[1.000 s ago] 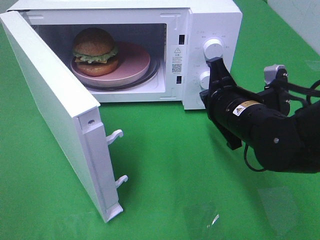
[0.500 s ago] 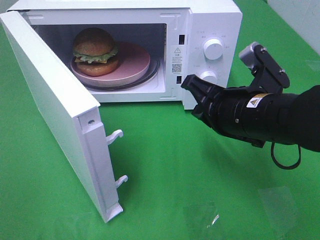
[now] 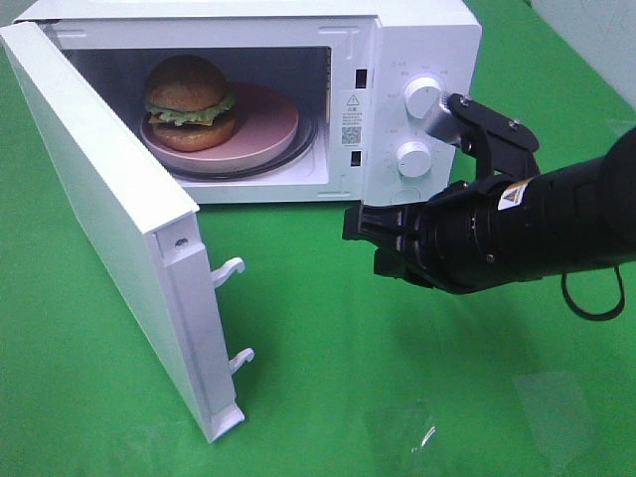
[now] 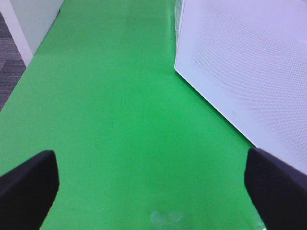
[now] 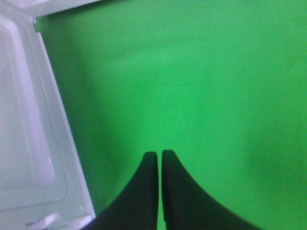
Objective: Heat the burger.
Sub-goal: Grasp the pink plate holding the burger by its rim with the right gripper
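The burger (image 3: 189, 97) sits on a pink round plate (image 3: 266, 127) inside the white microwave (image 3: 417, 40), toward the left of the cavity. The microwave door (image 3: 109, 219) stands wide open, swung out to the left. My right gripper (image 3: 350, 225) is shut and empty, hovering over the green surface in front of the microwave's control panel and pointing left toward the door; in the right wrist view its fingers (image 5: 159, 158) are pressed together. My left gripper (image 4: 148, 184) is open over the green cloth, beside the door's outer face (image 4: 249, 67).
Two round knobs (image 3: 421, 97) sit on the microwave's panel just behind my right arm. Two white latch hooks (image 3: 231, 268) stick out from the door's free edge. Green cloth (image 3: 328, 378) covers the table.
My right arm has swung away from the knobs, dropped lower and moved left, its shut gripper now pointing toward the open door. The burger, plate and door have not moved.
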Robot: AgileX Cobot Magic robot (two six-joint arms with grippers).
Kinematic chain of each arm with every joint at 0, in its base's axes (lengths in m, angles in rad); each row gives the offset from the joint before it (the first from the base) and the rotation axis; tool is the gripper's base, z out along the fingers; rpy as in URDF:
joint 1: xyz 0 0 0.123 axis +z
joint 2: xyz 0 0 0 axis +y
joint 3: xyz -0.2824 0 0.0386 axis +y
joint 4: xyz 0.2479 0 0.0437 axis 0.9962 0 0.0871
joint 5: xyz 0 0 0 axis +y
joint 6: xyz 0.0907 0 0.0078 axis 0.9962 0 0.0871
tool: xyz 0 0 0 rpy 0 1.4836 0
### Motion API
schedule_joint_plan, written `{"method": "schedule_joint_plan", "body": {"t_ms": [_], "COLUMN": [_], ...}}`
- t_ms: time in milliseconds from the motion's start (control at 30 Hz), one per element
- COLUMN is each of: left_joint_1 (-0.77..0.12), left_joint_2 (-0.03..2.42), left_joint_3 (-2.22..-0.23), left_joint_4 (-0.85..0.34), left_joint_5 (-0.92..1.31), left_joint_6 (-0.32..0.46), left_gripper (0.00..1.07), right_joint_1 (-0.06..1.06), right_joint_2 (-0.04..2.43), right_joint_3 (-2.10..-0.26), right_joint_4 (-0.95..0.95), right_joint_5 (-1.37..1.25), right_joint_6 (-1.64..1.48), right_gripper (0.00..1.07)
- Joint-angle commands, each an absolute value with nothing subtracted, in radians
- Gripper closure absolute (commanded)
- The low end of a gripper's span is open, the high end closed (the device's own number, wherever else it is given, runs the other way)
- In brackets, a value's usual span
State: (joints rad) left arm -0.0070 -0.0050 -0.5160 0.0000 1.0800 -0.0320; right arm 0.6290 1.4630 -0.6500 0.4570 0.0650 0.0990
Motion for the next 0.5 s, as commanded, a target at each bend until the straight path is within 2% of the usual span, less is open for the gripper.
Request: {"method": "schedule_joint_plan", "body": {"t_ms": [33, 167, 300, 400, 500], "left_joint_1": [-0.004, -0.004, -0.004, -0.004, -0.004], "left_joint_2": [-0.009, -0.009, -0.009, -0.009, -0.009], "left_joint_3": [-0.516, -0.516, -0.516, -0.516, -0.516], "left_joint_4": [0.0, 0.0, 0.0, 0.0, 0.0], "left_joint_5": [1.066, 1.066, 1.066, 1.066, 1.066], "left_joint_6": [-0.029, -0.029, -0.029, -0.029, -0.029], "left_gripper": [0.05, 0.05, 0.05, 0.05, 0.05], "right_joint_1": [0.604, 0.57, 0.571, 0.571, 0.571], "right_joint_2": [1.455, 1.455, 1.455, 1.455, 1.455], "right_joint_3": [-0.692, -0.75, -0.797, -0.821, -0.853], "right_joint_4": [0.357, 0.141, 0.006, -0.032, -0.049], "right_joint_5": [0.178, 0.295, 0.358, 0.382, 0.389], "right_joint_6": [0.063, 0.012, -0.093, -0.161, -0.386], "right_gripper": [1.05, 1.04, 1.03, 1.03, 1.02]}}
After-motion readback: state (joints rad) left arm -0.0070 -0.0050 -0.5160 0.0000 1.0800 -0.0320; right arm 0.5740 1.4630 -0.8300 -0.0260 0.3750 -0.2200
